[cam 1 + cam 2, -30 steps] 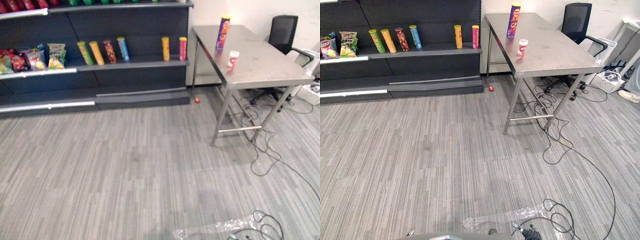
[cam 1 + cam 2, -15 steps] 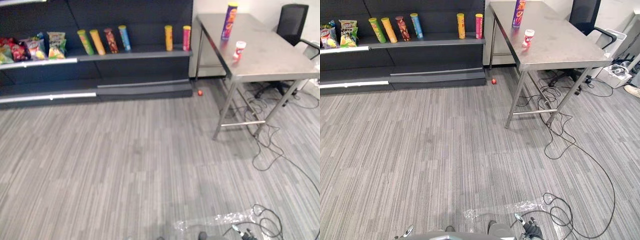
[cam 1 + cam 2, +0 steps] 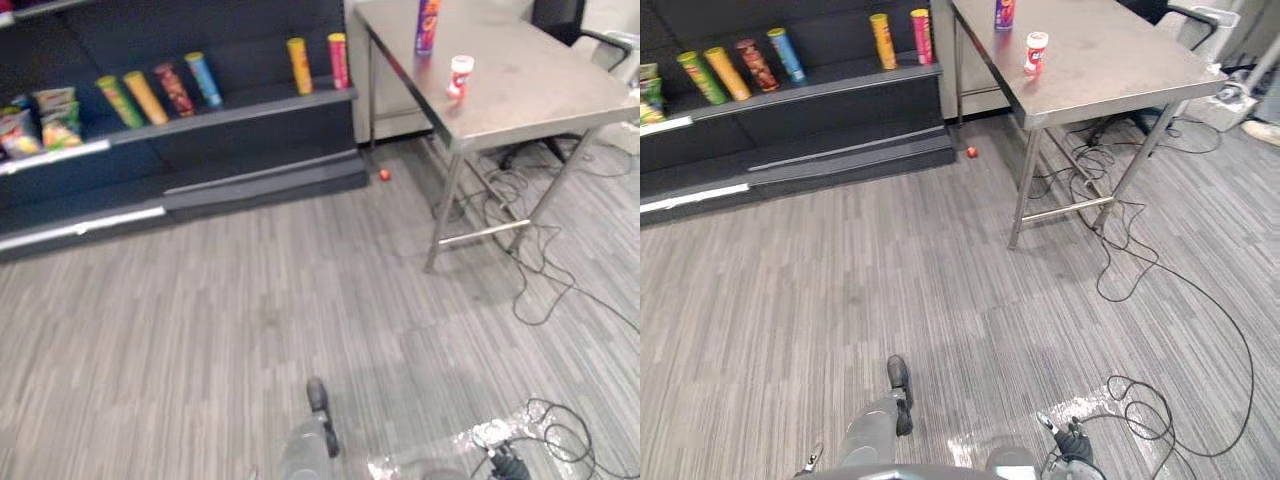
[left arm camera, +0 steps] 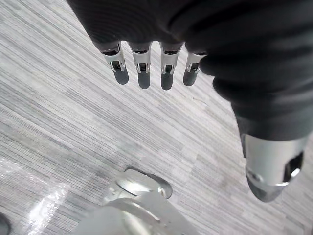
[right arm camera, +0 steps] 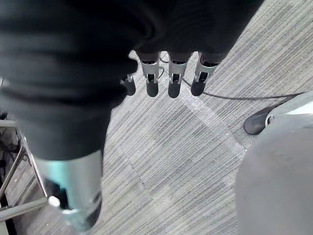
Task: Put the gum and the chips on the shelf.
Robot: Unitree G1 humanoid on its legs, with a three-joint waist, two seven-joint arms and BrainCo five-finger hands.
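the chips can [image 3: 428, 25] and gum tub [image 3: 460, 76] were seen upright on the bench [image 3: 540, 100] at upper right, while the left hand [image 4: 144, 73] and right hand [image 5: 174, 83] were held straight-fingered and empty. both items were judged light, stiff and slippery, best gripped mid-body.

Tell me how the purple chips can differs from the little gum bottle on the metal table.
The chips can is tall and slim; the gum bottle is short and squat. The can is purple, the bottle white and red. The can stands farther back on the table, the bottle nearer the front. Both stand upright, apart.
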